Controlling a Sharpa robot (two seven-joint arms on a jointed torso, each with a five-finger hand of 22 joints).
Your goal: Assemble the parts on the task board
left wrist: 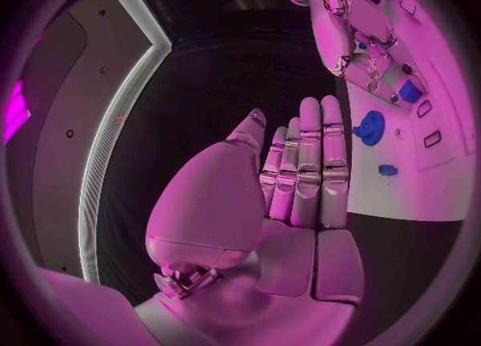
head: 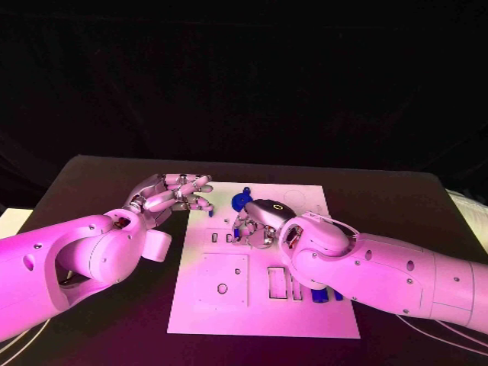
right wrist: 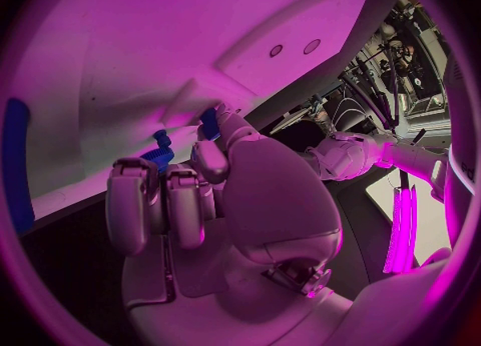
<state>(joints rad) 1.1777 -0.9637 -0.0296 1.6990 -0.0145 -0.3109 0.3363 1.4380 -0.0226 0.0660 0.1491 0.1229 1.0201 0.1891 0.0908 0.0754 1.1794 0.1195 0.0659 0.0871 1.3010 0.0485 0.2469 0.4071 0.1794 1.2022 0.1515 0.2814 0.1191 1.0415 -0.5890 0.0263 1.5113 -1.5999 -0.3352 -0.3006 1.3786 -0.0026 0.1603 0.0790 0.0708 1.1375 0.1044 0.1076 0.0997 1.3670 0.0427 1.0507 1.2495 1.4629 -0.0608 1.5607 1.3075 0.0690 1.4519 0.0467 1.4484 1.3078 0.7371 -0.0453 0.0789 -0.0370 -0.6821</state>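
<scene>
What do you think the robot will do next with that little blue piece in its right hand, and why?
Probably a small push or lowering to seat it. The right hand is bent over the task board, its fingertips holding a small blue part above the white surface. The left hand hovers at the board's edge with flat fingers, holding nothing. The part is not seated yet.

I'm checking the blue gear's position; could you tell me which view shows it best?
The left wrist view: the blue gear lies unobstructed on the task board, teeth visible. In the head view it is partly hidden beside the right hand. In the right wrist view I cannot tell it apart.
</scene>
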